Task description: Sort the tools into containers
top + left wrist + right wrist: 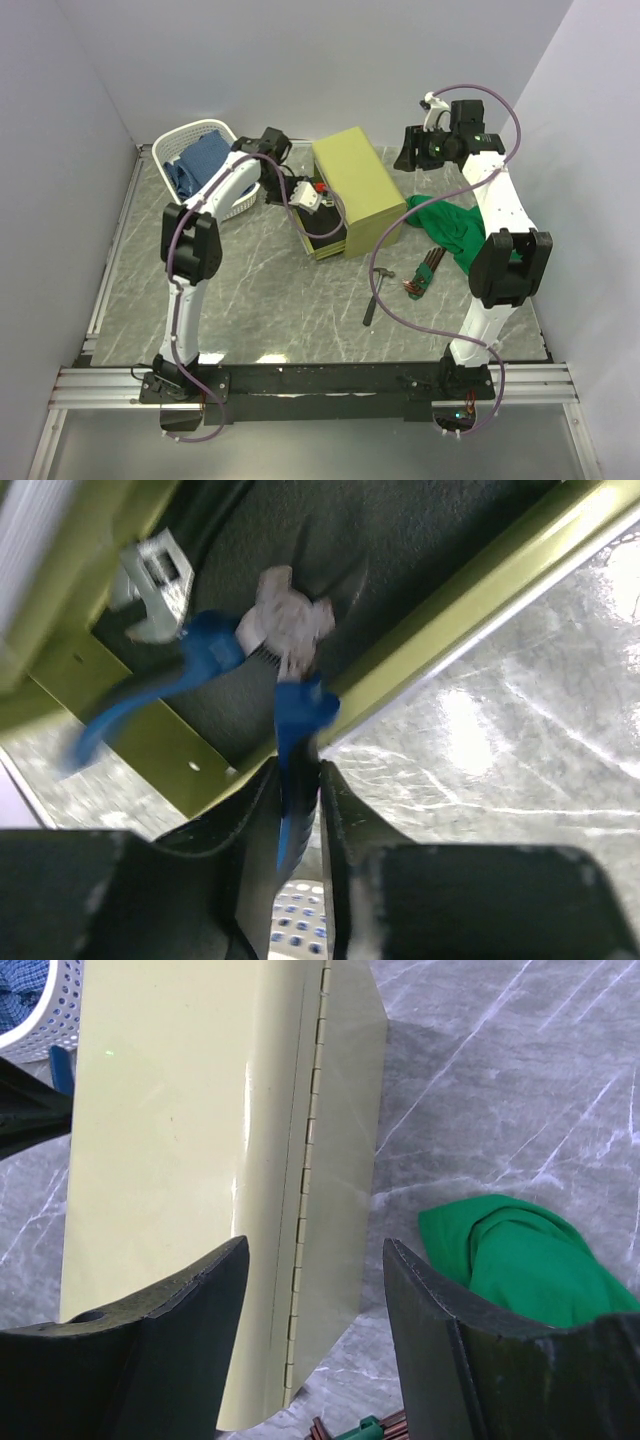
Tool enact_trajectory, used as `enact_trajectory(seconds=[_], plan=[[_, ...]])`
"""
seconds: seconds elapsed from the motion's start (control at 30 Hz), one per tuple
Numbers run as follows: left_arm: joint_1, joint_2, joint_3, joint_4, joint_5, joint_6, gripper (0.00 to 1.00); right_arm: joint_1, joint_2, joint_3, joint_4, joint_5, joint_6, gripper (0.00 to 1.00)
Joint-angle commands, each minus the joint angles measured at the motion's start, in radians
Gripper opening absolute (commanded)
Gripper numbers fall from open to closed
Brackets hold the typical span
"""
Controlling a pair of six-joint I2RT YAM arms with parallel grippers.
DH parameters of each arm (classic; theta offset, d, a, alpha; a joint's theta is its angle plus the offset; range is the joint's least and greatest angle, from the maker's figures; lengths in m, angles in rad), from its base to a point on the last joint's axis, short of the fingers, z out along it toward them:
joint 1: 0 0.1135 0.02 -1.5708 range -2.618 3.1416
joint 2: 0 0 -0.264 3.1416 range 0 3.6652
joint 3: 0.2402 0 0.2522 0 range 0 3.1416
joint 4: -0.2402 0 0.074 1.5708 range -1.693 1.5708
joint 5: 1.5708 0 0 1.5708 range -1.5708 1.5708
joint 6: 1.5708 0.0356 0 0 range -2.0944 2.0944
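Gripping one blue handle of the pliers, the left pincer has its two black fingers pressed against that handle from both sides. The other handle splays free to the side, and the grey head points away from the wrist. The pliers hang over the black-lined open drawer of the olive-green chest, whose green rim runs just under the held handle. A silvery metal piece lies in the drawer's far corner (too blurred to name).

The right pincer hovers to the right of the chest's flat lid with its fingers spread wide and nothing between them.

To the left of the chest stands the white lattice basket, near it but not touching, with a blue cloth bundled inside. To the right of the chest, close to its corner, a green cloth lies crumpled on the grey marbled table. Nearer the arm bases than the cloth, the hex key set rests fanned out, and the black-handled hammer lies just left of it, in front of the chest's right corner.
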Motion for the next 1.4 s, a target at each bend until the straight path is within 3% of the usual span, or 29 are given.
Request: enact_trajectory(seconds=[0.0,0.27,0.5,0.7,0.77,0.8,0.83,1.0,1.23,1.37], plan=[[-0.024,0.078,0.21,-0.234,-0.023,0.154,0.25,-0.034,-0.056,-0.01,0.015,0.001,-0.011,0.64],[-0.062,0.114,0.245,-0.189,-0.029,0.178,0.24,-0.042,-0.061,-0.021,0.015,-0.01,-0.01,0.64],[-0.085,0.103,0.2,-0.103,0.064,0.131,0.15,-0.055,-0.056,-0.03,0.017,-0.018,-0.002,0.64],[-0.107,0.099,0.151,-0.014,0.115,0.111,0.14,-0.058,-0.056,-0.041,0.018,-0.027,0.009,0.64],[-0.107,0.095,0.12,0.038,0.151,0.101,0.18,-0.058,-0.058,-0.047,0.018,-0.027,0.009,0.64],[-0.107,0.091,0.107,0.056,0.164,0.087,0.31,-0.061,-0.058,-0.05,0.018,-0.03,0.009,0.64],[-0.107,0.077,0.07,0.076,0.172,0.073,0.38,-0.06,-0.059,-0.051,0.018,-0.028,0.009,0.64],[-0.065,-0.076,-0.1,0.283,0.193,-0.003,0.58,-0.063,-0.062,-0.048,0.018,-0.03,0.007,0.64],[0.011,-0.251,-0.151,0.423,0.273,-0.255,0.69,-0.069,-0.054,-0.03,0.017,-0.028,0.007,0.64],[0.022,-0.369,-0.258,0.483,0.201,-0.375,0.68,-0.091,-0.065,-0.048,0.017,-0.037,0.012,0.64]])
